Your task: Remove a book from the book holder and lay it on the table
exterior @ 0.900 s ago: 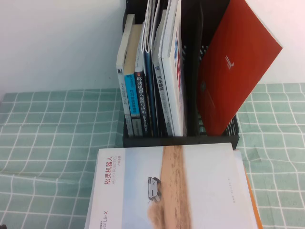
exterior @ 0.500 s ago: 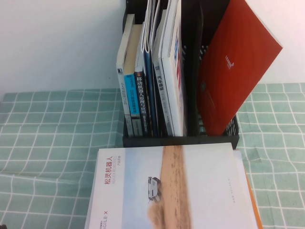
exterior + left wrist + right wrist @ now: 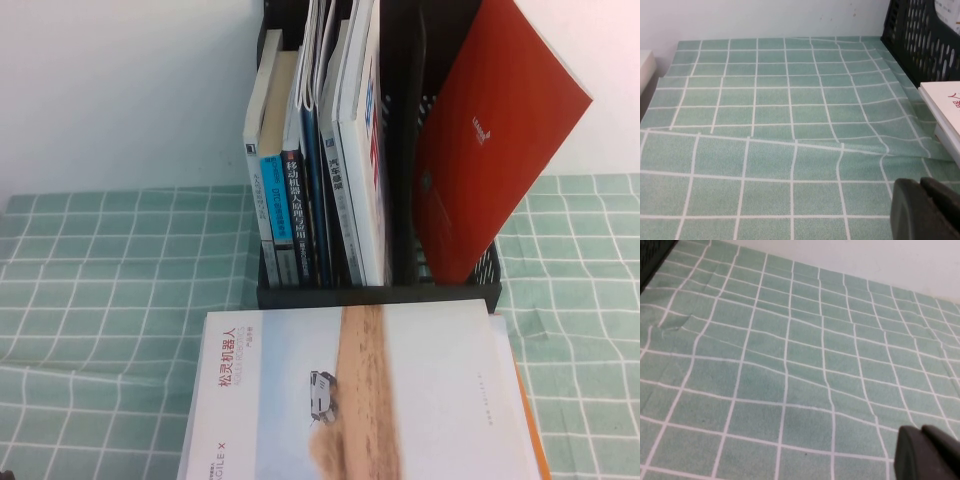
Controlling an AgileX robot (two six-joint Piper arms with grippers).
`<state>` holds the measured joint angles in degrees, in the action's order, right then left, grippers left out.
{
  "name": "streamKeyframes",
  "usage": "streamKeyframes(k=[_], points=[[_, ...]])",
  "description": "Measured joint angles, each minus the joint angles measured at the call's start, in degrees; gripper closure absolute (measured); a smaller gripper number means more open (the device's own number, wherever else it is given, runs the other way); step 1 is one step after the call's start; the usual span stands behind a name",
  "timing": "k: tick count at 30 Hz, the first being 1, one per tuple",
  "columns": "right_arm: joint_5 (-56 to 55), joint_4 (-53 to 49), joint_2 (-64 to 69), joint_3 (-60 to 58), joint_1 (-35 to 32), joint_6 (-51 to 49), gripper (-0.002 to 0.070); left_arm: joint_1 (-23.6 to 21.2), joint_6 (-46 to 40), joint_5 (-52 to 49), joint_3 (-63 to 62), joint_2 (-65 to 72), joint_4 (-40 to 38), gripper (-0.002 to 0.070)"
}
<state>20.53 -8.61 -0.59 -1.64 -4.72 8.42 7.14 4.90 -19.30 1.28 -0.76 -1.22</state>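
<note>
On the pale green white-gridded cloth table (image 3: 120, 260), left gripper (image 3: 927, 210) hovers low over bare cloth, fingers look pressed together. Centre: black plastic slotted book holder (image 3: 375, 292), thick Chinese-lettered books (image 3: 300, 200) upright in left slots, thin glossy red booklet (image 3: 490, 150) tilted in rightmost slot. White sandy-stripe book (image 3: 360, 390) lies flat in front. Right gripper (image 3: 927, 452) low over cloth, also apparently closed.

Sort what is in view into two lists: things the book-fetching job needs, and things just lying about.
Job: red book leaning in the book holder; table; left gripper and right gripper, both low over the cloth.
Lying about: white book; thicker upright books.
</note>
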Motion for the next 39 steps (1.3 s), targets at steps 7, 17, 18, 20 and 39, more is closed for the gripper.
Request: streamKeyframes(k=[7,17,18,20,39], points=[[0.0,0.0,0.0,0.0,0.0,0.0,0.0678,0.0,0.0,0.0,0.0,0.0,0.3,0.0678],[-5.9,-1.2,0.0,0.0,0.0,0.0,0.0678,0.0,0.0,12.4,0.3,0.0,0.5,0.0678],[-8.1,-1.3,0.0,0.0,0.0,0.0,0.0678,0.0,0.0,16.1,0.5,0.0,0.4,0.0677],[-12.8,-1.3,0.0,0.0,0.0,0.0,0.0678,0.1,0.1,23.2,0.5,0.0,0.1,0.0677],[-33.4,-1.4,0.0,0.0,0.0,-5.0,0.0678,0.1,2.9,55.9,0.5,0.0,-0.1,0.0677]])
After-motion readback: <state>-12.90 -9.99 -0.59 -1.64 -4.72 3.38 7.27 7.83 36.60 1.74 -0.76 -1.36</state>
